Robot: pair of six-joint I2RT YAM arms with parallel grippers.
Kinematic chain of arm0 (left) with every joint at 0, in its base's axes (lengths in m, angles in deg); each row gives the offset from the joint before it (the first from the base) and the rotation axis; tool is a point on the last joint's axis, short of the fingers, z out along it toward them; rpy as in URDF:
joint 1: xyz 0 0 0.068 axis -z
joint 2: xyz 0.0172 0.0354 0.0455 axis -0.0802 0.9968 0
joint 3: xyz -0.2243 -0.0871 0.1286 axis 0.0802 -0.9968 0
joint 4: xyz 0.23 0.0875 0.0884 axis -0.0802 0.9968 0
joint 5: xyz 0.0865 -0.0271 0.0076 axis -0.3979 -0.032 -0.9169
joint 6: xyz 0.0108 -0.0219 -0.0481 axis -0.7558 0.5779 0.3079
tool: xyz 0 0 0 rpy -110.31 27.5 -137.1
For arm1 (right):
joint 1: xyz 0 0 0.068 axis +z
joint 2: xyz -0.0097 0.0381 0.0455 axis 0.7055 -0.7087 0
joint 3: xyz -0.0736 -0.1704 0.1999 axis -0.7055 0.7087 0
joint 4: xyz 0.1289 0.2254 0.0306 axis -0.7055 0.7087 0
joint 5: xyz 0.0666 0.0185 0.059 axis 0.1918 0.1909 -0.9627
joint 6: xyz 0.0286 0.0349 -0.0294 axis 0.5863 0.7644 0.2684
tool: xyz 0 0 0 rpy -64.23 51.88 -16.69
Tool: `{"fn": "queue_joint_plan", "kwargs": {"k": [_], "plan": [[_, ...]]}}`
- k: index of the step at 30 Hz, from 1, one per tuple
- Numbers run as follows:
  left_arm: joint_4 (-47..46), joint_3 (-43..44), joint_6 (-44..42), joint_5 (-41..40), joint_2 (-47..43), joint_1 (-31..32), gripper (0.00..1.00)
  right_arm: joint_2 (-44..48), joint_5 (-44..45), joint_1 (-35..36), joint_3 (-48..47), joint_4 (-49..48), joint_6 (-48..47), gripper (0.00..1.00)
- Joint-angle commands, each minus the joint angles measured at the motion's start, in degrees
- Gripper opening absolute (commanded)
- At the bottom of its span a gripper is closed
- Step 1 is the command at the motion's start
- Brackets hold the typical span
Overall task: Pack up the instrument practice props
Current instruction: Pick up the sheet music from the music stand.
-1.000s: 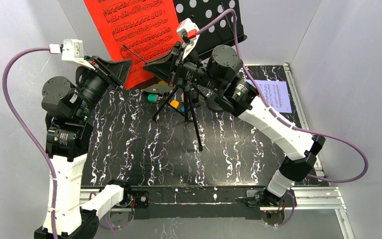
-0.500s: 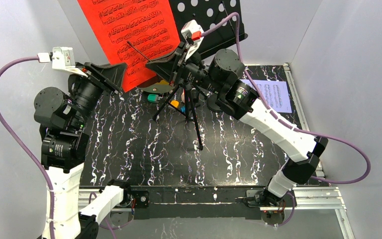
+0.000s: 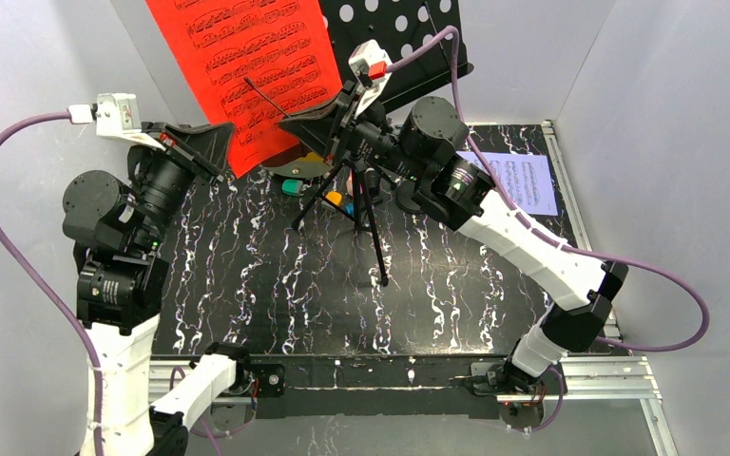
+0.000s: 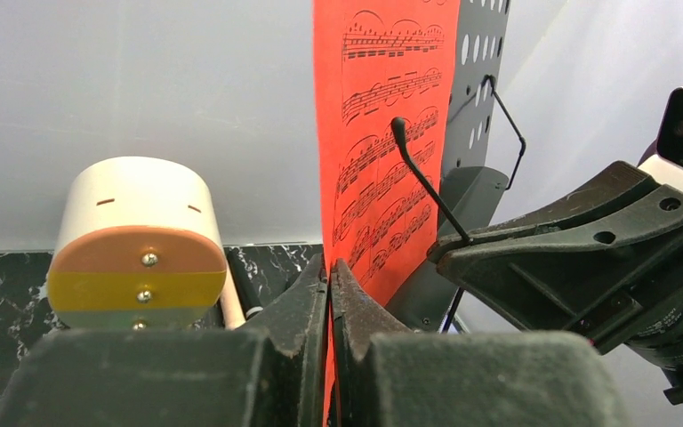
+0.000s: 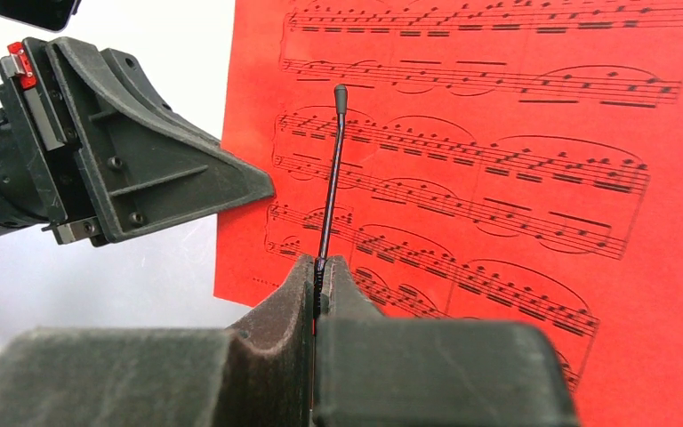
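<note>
1. At far left, the left gripper (image 3: pixel 232 130) is raised above the black marbled table (image 3: pixel 247 285), its jaws pressed together on the lower left edge of the red sheet-music page (image 3: pixel 247 57).
2. The left wrist view shows the red paper running down between the closed fingertips (image 4: pixel 349 294). A cream cylinder (image 4: pixel 138 213) with an orange-and-yellow end face stands just to their left.
3. The red page is printed with black staves and notes. It stands upright and tilted at the back of the table, against the front of the rack.
4. The right gripper (image 3: pixel 290 120) pinches the thin black wire page-holder (image 5: pixel 331 178), which lies across the page's face.
5. The black perforated music rack (image 3: pixel 409 38) rises behind on its tripod legs (image 3: pixel 361 214), which are spread on the table.
6. At far right, a lavender sheet-music page (image 3: pixel 525 180) lies flat near the table's edge.
</note>
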Motion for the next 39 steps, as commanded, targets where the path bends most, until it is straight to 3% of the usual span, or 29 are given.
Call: {"fn": "queue_joint_plan", "kwargs": {"k": [1, 4, 12, 17, 22, 25, 28, 36, 39], "plan": [[2.7, -0.2, -1.5, -3.0, -2.6, -0.3, 0.00, 2.8, 4.3, -1.1, 0.9, -4.1, -1.8, 0.01], [3.3, -1.1, -1.3, -3.1, -3.5, -0.3, 0.00, 2.9, 4.5, -1.1, 1.3, -4.3, -1.8, 0.01], [-0.3, -2.0, 1.6, 0.8, -2.2, -0.3, 0.48, 2.8, 3.9, -1.1, 1.7, -4.4, -1.5, 0.01], [-2.8, -2.9, 2.6, 0.8, -0.7, -0.3, 0.53, 2.9, 3.7, -1.1, 1.7, -4.6, -1.3, 0.01], [-5.8, -4.0, 3.9, 0.7, -0.7, -0.3, 0.46, 3.1, 4.0, -1.1, 2.0, -4.5, -1.5, 0.01], [-6.5, -4.3, 4.1, -0.3, -1.9, -0.3, 0.26, 3.4, 4.5, -1.0, 2.4, -4.8, -1.8, 0.01], [-6.4, -4.5, 4.0, -1.6, -3.1, -0.3, 0.14, 3.6, 4.6, -1.1, 2.7, -4.9, -1.8, 0.01], [-5.3, -4.3, 3.3, -2.7, -4.5, -0.3, 0.00, 3.8, 5.9, -1.1, 3.4, -5.3, -1.9, 0.01], [-3.4, -4.3, 2.0, -4.7, -5.7, -0.3, 0.00, 3.6, 6.3, -1.1, 3.4, -5.4, -2.0, 0.01]]}}
